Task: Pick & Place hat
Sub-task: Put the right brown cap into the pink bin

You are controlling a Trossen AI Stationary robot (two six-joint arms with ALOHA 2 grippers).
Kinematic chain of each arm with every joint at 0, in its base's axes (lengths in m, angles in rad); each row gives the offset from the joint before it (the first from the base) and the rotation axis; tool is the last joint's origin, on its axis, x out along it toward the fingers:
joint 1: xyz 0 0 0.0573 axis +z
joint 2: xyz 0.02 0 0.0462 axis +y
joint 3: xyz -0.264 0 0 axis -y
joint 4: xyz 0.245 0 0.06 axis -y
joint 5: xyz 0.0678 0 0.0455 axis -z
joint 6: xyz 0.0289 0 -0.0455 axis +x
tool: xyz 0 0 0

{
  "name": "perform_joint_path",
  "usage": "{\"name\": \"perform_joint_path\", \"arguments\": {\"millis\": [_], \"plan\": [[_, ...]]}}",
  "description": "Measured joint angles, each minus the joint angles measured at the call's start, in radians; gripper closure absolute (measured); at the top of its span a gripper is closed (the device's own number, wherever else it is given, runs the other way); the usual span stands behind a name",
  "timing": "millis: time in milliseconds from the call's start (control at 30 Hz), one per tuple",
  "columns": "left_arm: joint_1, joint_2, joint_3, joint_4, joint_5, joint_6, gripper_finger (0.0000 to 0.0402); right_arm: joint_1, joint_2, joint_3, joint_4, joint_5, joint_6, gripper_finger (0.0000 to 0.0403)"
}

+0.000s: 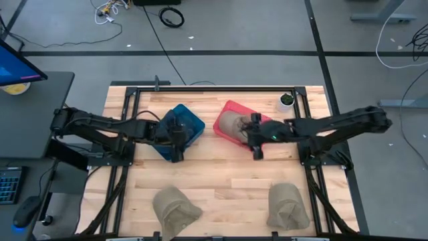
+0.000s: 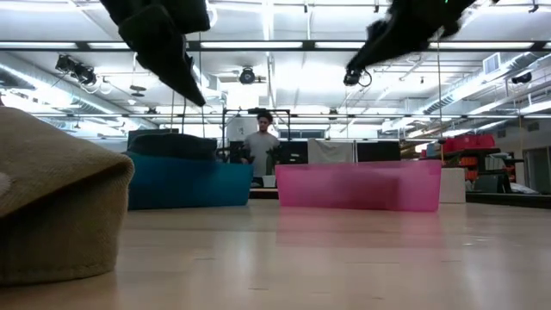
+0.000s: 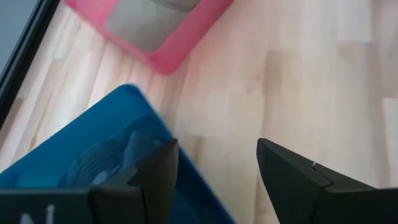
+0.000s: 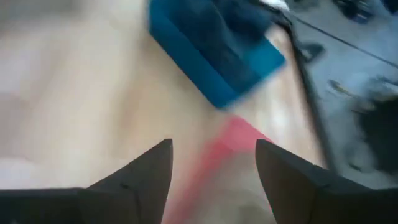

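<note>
Two tan knit hats lie on the table near its near edge: one at the near left (image 1: pixel 175 207), looming at the left in the low view (image 2: pixel 52 207), and one at the near right (image 1: pixel 287 207). A third tan hat (image 1: pixel 234 125) sits inside the pink bin (image 1: pixel 226 120). Dark cloth lies in the blue bin (image 1: pixel 190 122). My left gripper (image 1: pixel 176 155) (image 3: pixel 217 171) is open above the blue bin's near edge. My right gripper (image 1: pixel 257 152) (image 4: pixel 214 165) is open above the pink bin's near side. Neither holds anything.
The blue bin (image 2: pixel 185 182) and pink bin (image 2: pixel 357 184) stand side by side mid-table. A small white cup (image 1: pixel 286 101) stands at the far right corner. Bare wood lies between the bins and the near hats. A person (image 2: pixel 261 146) stands in the room beyond the table.
</note>
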Motion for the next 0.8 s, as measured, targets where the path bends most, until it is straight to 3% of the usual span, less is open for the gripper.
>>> {"name": "perform_joint_path", "arguments": {"millis": [233, 333, 467, 567, 800], "plan": [[-0.058, 0.000, 0.000, 0.017, 0.000, -0.001, 0.0179, 0.198, -0.052, 0.000, -0.013, -0.134, 0.331, 0.0187], [-0.071, 0.000, 0.000, 0.024, 0.000, -0.004, 0.0179, 0.282, -0.035, 0.001, 0.000, -0.206, 0.495, 0.0193], [-0.076, 0.000, 0.000, 0.031, 0.000, -0.038, 0.0179, 0.408, 0.016, 0.001, 0.014, -0.221, 0.633, 0.0199], [-0.075, 0.000, 0.000, 0.040, -0.001, -0.075, 0.0179, 0.491, 0.058, 0.001, -0.021, -0.237, 0.805, 0.0200], [-0.076, 0.000, 0.000, 0.089, 0.002, -0.107, 0.0179, 0.647, 0.115, 0.001, -0.188, -0.414, 1.246, 0.0200]]}}
